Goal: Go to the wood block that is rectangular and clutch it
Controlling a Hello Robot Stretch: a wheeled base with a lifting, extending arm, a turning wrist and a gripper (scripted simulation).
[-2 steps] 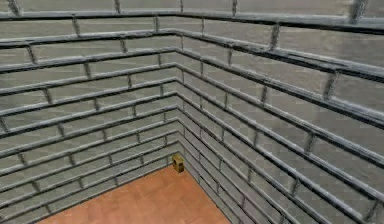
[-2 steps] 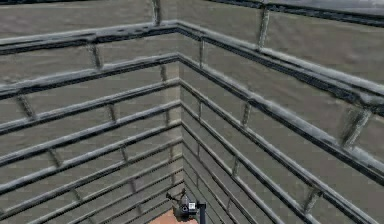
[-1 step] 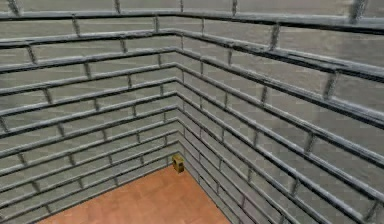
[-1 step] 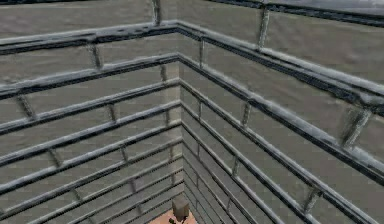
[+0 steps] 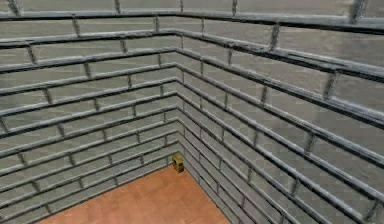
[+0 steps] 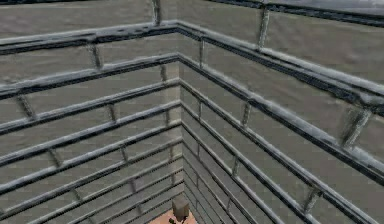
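A small yellowish-tan boxy thing [image 5: 177, 162] sits on the floor right in the corner where two grey brick walls meet, in the forward view's lower middle. It is too small to tell whether it is a rectangular wood block. In the arm side view a small tan and dark thing [image 6: 181, 212] stands at the foot of a wall corner near the bottom edge.
Grey brick walls [image 5: 270, 110] close off the forward view's left and right and meet at the corner. An orange-brown wooden floor [image 5: 150, 200] spreads out from the corner toward the bottom edge. Brick walls [image 6: 90, 120] meet in the arm side view too, with a strip of floor [image 6: 160, 216] at the bottom.
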